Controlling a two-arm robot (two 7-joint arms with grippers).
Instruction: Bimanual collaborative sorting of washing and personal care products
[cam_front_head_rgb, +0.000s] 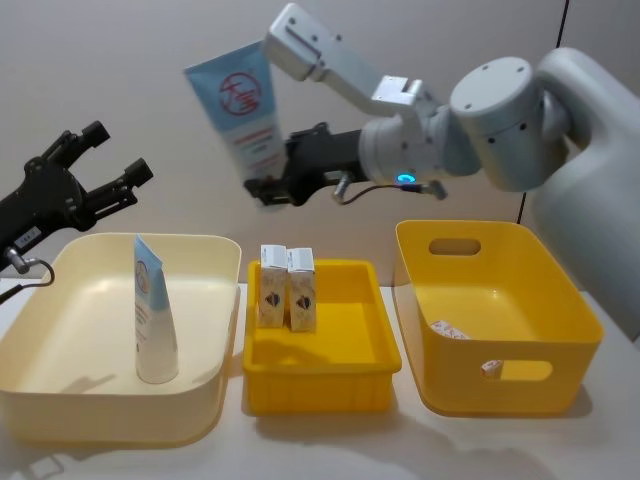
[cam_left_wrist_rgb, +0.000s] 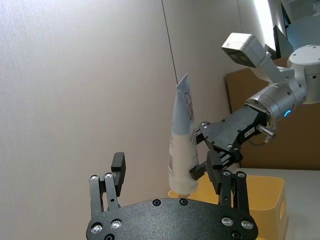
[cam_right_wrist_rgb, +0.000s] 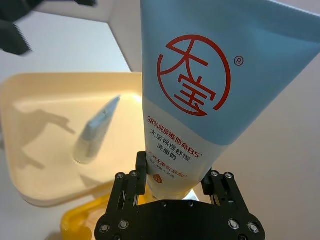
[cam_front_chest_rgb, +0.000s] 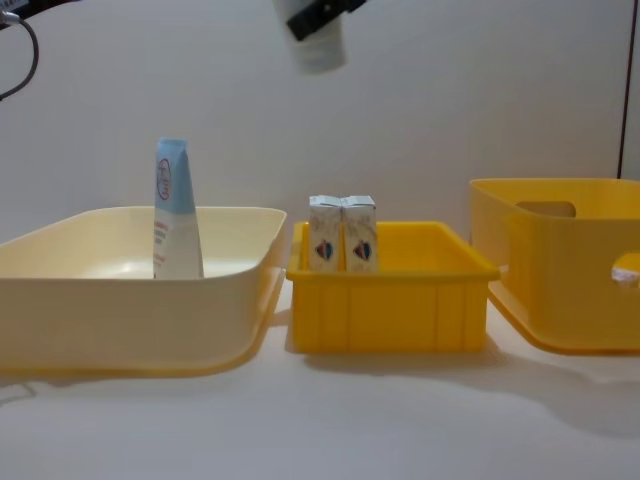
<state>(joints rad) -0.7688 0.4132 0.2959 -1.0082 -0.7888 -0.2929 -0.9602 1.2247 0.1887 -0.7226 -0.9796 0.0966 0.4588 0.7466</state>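
Right pincer (cam_front_head_rgb: 268, 190) closed on a tube (cam_front_head_rgb: 240, 105) high above the small yellow bin (cam_front_head_rgb: 360, 360), left pincer (cam_front_head_rgb: 118, 155) spread open and empty, left of that bin, second tube (cam_front_head_rgb: 153, 312) upright in the cream bin (cam_front_head_rgb: 215, 330), two cartons (cam_front_head_rgb: 287, 288) inside the small bin

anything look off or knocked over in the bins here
Nothing stands out. One tube stands upright in the cream bin, two cartons stand side by side in the small yellow bin, and the right gripper holds another tube in the air, tilted.

My black right claw (cam_front_head_rgb: 262, 190) holds a light-blue-and-white tube (cam_front_head_rgb: 240, 110) with a red round logo; bins (cam_front_head_rgb: 320, 345) are yellow.
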